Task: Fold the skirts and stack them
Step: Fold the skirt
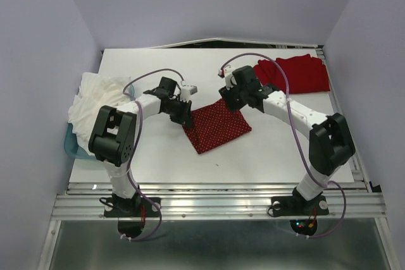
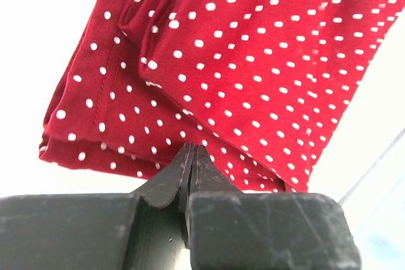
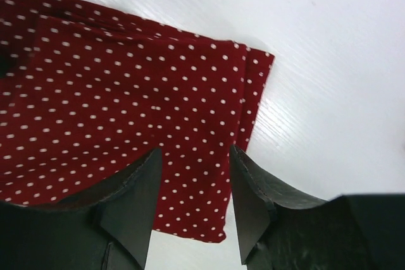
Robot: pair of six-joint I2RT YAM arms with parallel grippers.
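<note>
Your dotted skirt point(image 1: 217, 126) lies folded on the bench point(image 1: 158, 156), the red skirt point(image 1: 297, 73) well apart (stacking looks still to do). Left gripper point(image 2: 192, 150) closed at its edge, right gripper point(image 3: 195, 151) parted over it.

A dark red skirt point(image 1: 217, 126) with small white polka dots, a plain bright red skirt point(image 1: 296, 73), a white table point(image 1: 158, 156), a white cloth heap point(image 1: 95, 102), a light blue bin point(image 1: 71, 148)

Top cam: high behind near edge, facing fwd-down, far; I get the whole table point(image 1: 158, 156).
L wrist: v. close, low, onto polka-dot skirt point(image 2: 253, 61).
R wrist: close, tilted down.
Shared: same skirt, all 3.
</note>
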